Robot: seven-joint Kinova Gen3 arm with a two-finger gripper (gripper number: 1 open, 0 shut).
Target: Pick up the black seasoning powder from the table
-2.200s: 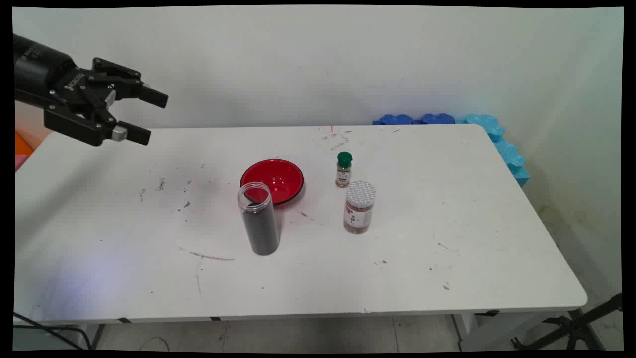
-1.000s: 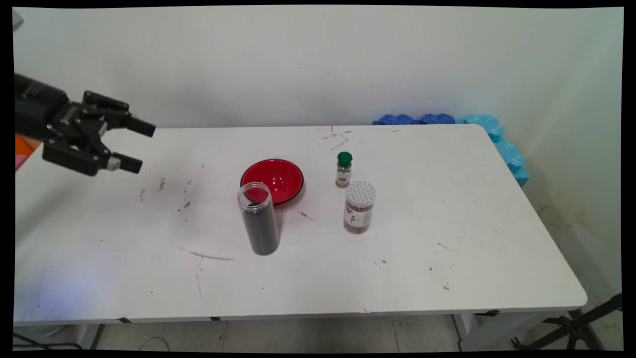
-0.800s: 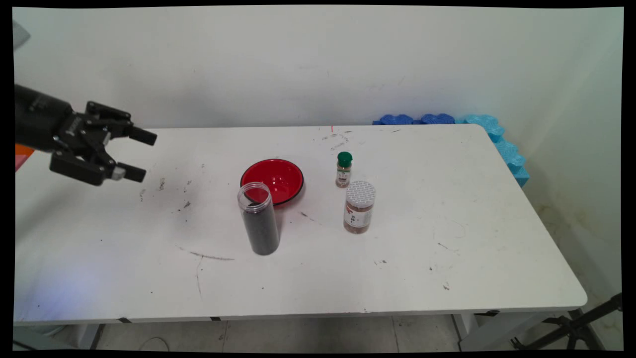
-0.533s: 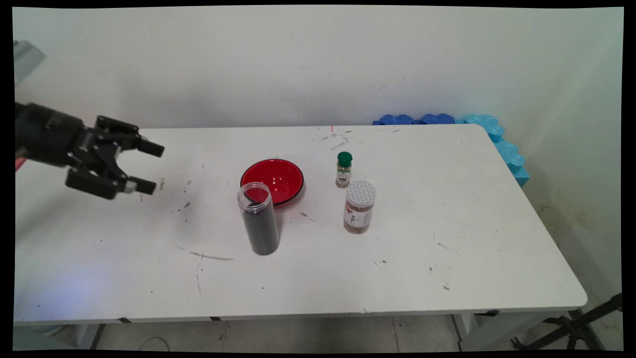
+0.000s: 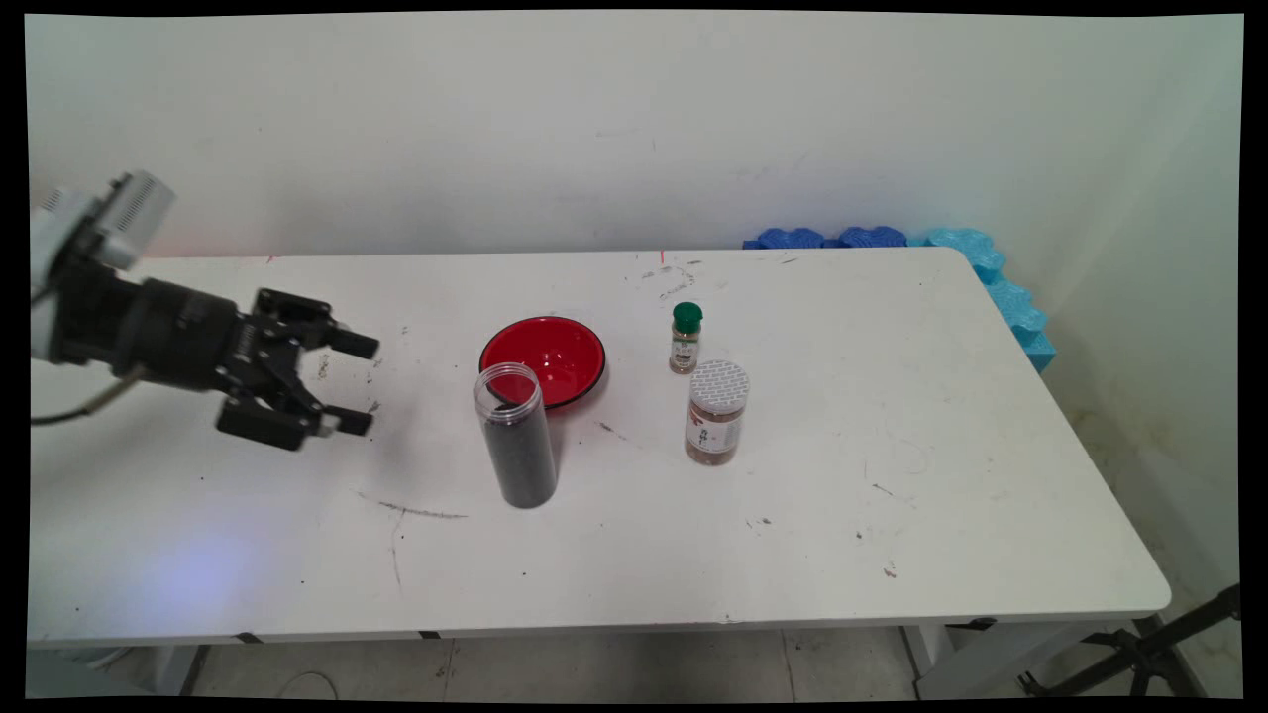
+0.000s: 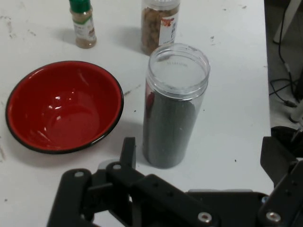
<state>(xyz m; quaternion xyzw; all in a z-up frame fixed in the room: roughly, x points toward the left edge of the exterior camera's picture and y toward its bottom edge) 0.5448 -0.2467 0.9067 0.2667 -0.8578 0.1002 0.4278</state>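
Note:
My gripper hangs well above the table's left part, open, fingers pointing right with nothing between them. Nearest to it, a short way right, stands a tall clear jar without a lid, mostly filled with dark grains. In the hand view the jar stands upright just beyond my fingertips, between the two fingers. A red bowl with a black rim sits just behind the jar, empty inside.
A small spice bottle with a green cap and a jar with a white lid and brown contents stand right of the bowl. Blue foam pieces lie along the table's far right corner. The white table bears scuff marks.
The gripper has come down from high at the left and moved right toward the tall jar, staying open. Nothing on the table has moved.

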